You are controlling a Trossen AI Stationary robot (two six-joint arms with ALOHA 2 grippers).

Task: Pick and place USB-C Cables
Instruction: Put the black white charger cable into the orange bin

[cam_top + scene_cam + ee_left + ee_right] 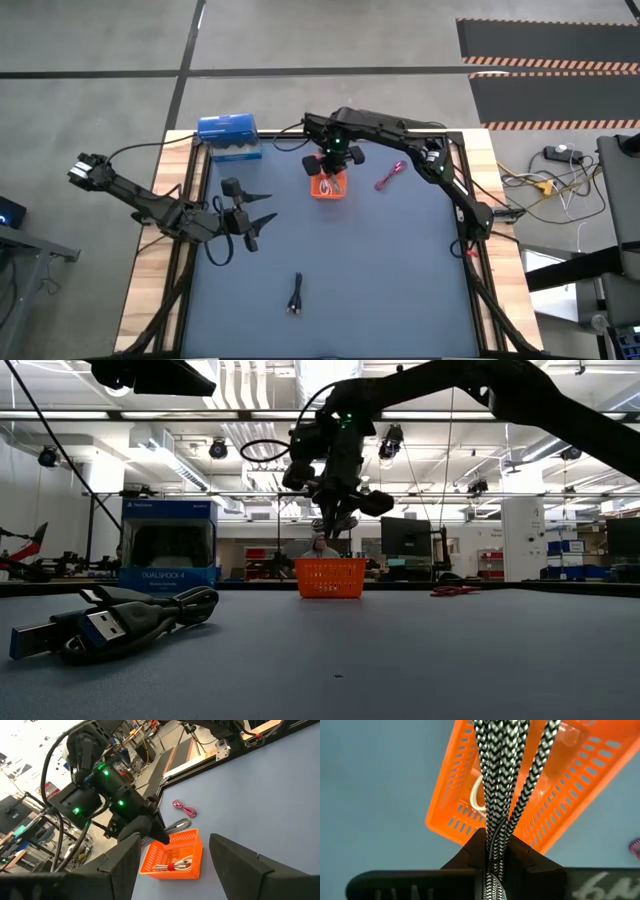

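My right gripper [335, 166] hangs over the small orange tray [328, 186], shut on the silver-grey braided cable [496, 780]. A white cable [173, 865] lies inside the tray. The magenta-pink cable [390, 175] lies on the mat right of the tray. Toward the near edge, the black cable [295, 296] rests on the mat; it looms large in the low view [120, 622]. My left gripper [272, 206] is open above the mat's left part, pointing toward the tray and touching nothing. My right gripper pinches several strands of the silver-grey cable's bundle [495, 837] between its two fingers, coming from above and pointing down. The cable lies across the fingers and sticks out on either side of them, lifted clear just above the tray's open top.
A blue box [229, 137] stands at the far left corner of the mat, left of the tray. Black arm wires [218, 250] loop near my left gripper. Bare mat lies between the tray and the black cable.
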